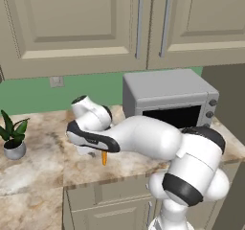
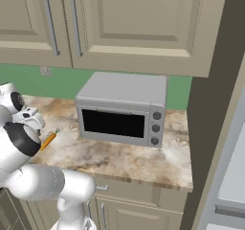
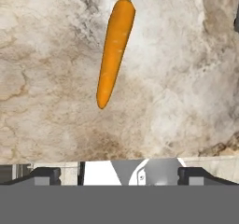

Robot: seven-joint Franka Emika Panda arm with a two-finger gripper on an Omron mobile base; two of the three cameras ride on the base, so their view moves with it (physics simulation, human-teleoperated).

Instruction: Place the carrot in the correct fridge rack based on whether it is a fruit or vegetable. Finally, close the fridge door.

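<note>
carrot (image 3: 114, 50) lies flat on marble counter (image 1: 33, 162), near its front edge, left of microwave (image 2: 122, 110) | gripper (image 3: 119, 174) above it, fingers spread wide, holding nothing | bare counter on all sides of carrot

The left base view looks forward and down from behind the arm, which rises at lower right. The right base view mirrors it, arm at lower left. Both share the microwave (image 1: 168, 97) (image 2: 122, 108) and the surface (image 1: 43, 162) (image 2: 139, 159). The hand view faces that surface from close above.
</note>
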